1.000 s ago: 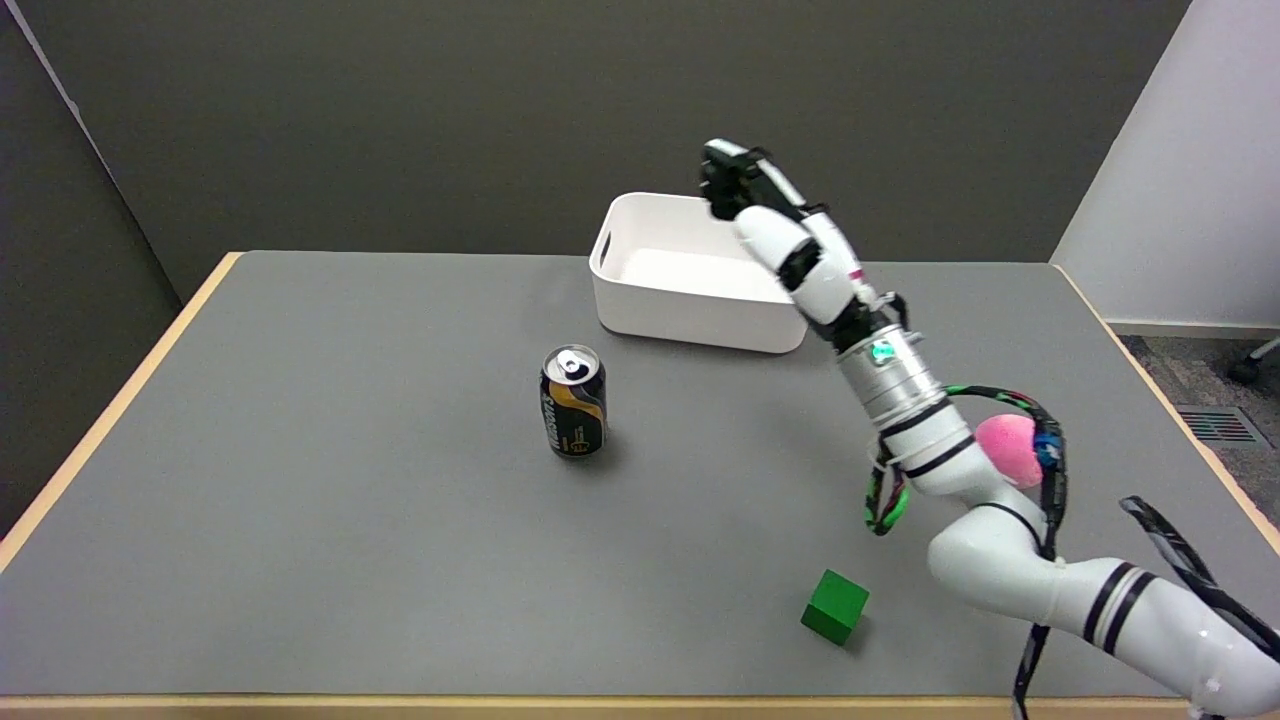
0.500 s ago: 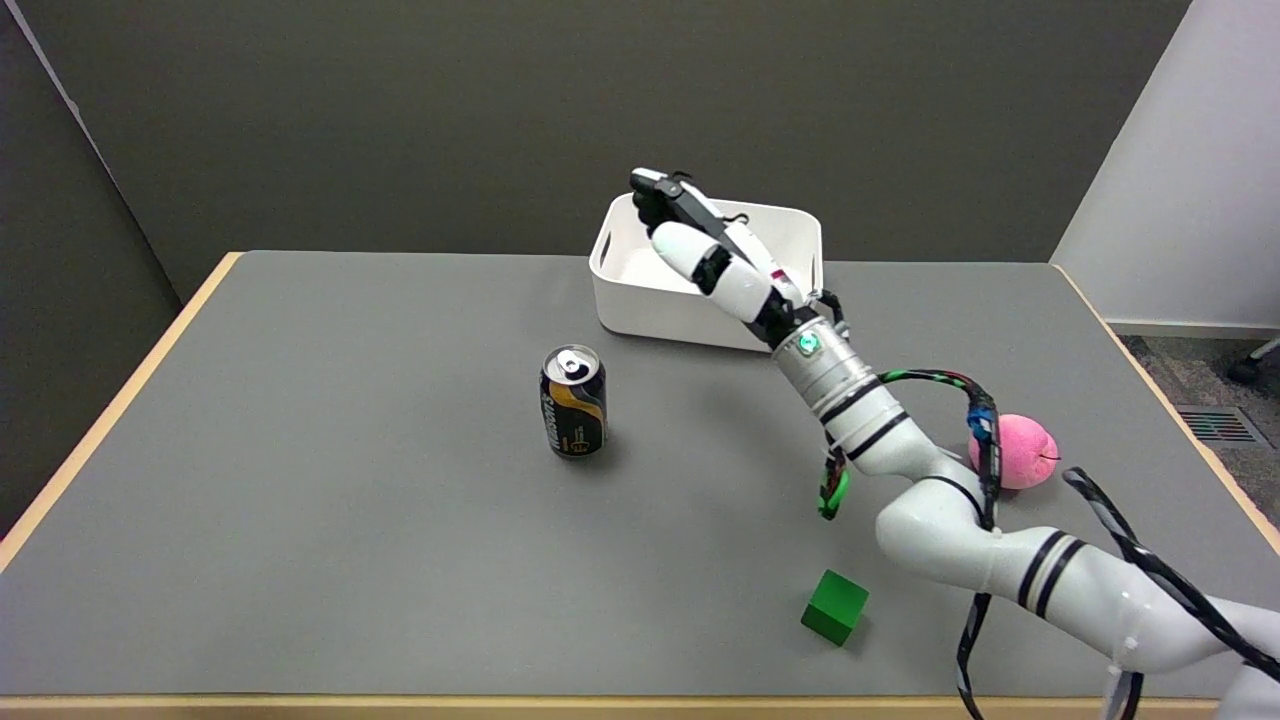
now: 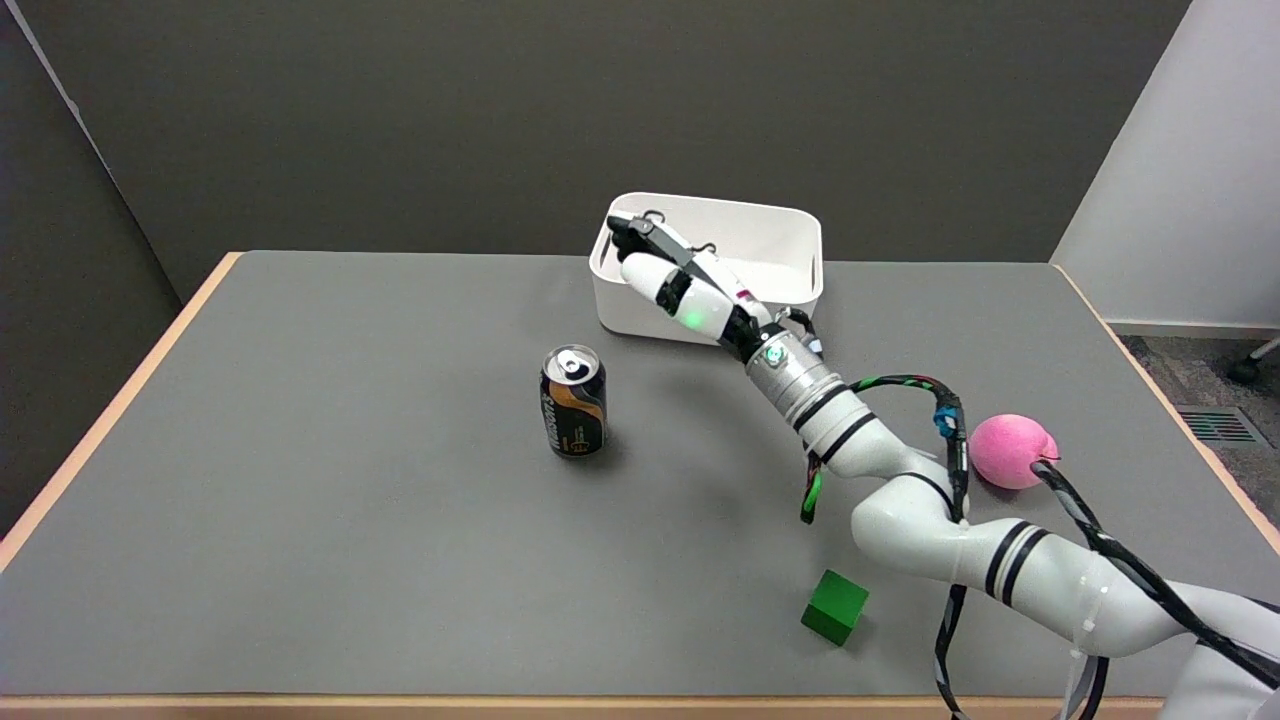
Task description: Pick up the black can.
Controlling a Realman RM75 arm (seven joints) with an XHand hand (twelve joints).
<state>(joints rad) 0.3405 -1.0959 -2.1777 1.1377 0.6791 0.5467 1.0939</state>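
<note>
Hand (image 3: 672, 282) of the right arm hovers in the upper centre of the frame, in front of the white bin (image 3: 800, 232), fingers extended and holding nothing, probably readied to close around the can. The black can (image 3: 573, 402) stands upright at frame centre on the grey tabletop (image 3: 320, 480), well apart from it.

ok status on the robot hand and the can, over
Robot hand in the air in front of the white bin, holding nothing. Can upright on the table, untouched. Nothing between hand and can.
</note>
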